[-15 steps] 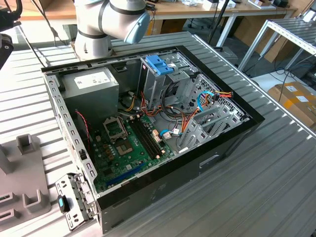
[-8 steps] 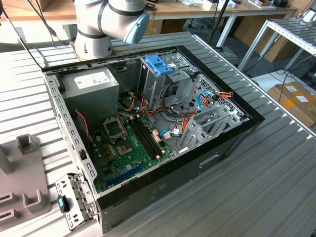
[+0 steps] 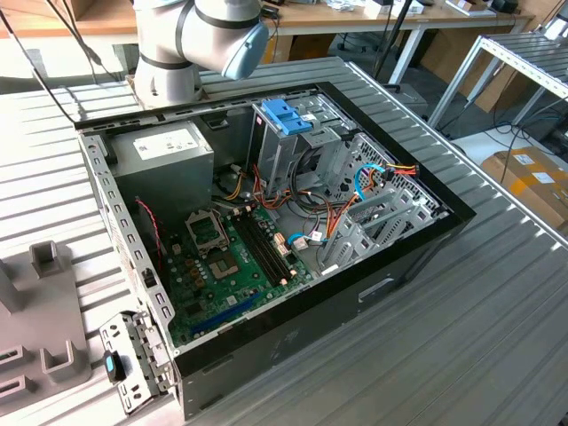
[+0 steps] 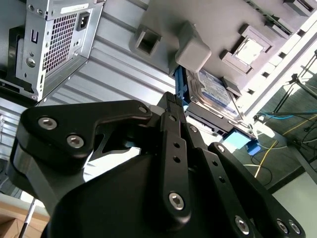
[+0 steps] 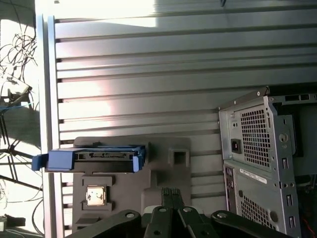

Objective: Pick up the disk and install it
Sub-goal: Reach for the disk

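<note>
Hovering closed and empty, my tool (image 5: 171, 190) faces the silver-grey, blue-railed metal disk (image 5: 101, 155) — on edge in the grey moulded holder (image 5: 129, 191), ahead but off-centre, long axis parallel to my closing line.

An open black desktop computer case (image 3: 373, 293) sits on a ribbed grey metal table (image 3: 479, 346), exposing its green motherboard (image 3: 222, 266), grey power-supply box (image 3: 164, 155) and blue plastic drive-cage handle (image 3: 286, 115); a grey moulded fixture (image 3: 40, 311) lies at the exterior view's left.
</note>
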Robot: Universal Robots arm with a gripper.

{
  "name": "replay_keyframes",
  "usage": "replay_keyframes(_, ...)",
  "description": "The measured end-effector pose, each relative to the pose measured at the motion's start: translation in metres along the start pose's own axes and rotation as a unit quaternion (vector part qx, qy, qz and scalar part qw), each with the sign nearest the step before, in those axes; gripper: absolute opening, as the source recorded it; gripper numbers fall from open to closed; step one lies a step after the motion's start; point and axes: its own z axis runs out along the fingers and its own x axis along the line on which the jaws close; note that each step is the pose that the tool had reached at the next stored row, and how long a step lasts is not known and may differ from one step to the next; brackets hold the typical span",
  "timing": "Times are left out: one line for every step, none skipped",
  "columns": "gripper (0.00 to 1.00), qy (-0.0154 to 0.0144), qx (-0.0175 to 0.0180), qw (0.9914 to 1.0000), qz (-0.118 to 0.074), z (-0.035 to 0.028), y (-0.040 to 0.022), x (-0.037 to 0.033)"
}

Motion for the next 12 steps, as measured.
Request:
replay_keyframes(0.11, 0.0, 0.0, 1.0, 0.0, 0.0, -0.0001, 0.0004)
replay_keyframes(0.11, 0.0, 0.0, 1.0, 0.0, 0.0, -0.0001, 0.0009)
replay_keyframes(0.11, 0.0, 0.0, 1.0, 0.0, 0.0, -0.0001, 0.0013)
replay_keyframes(0.11, 0.0, 0.0, 1.0, 0.0, 0.0, -0.0001, 0.0018)
replay_keyframes(0.11, 0.0, 0.0, 1.0, 0.0, -0.0001, -0.0002, 0.0026)
replay_keyframes(0.11, 0.0, 0.0, 1.0, 0.0, -0.0001, -0.0003, 0.0034)
replay_keyframes(0.11, 0.0, 0.0, 1.0, 0.0, -0.0001, -0.0003, 0.0041)
replay_keyframes(0.11, 0.0, 0.0, 1.0, 0.0, -0.0001, -0.0004, 0.0048)
replay_keyframes(0.11, 0.0, 0.0, 1.0, 0.0, -0.0001, -0.0004, 0.0054)
replay_keyframes(0.11, 0.0, 0.0, 1.0, 0.0, -0.0001, -0.0004, 0.0058)
replay_keyframes(0.11, 0.0, 0.0, 1.0, 0.0, -0.0002, -0.0005, 0.0064)
replay_keyframes(0.11, -0.0001, 0.0, 1.0, 0.0, -0.0001, -0.0005, 0.0069)
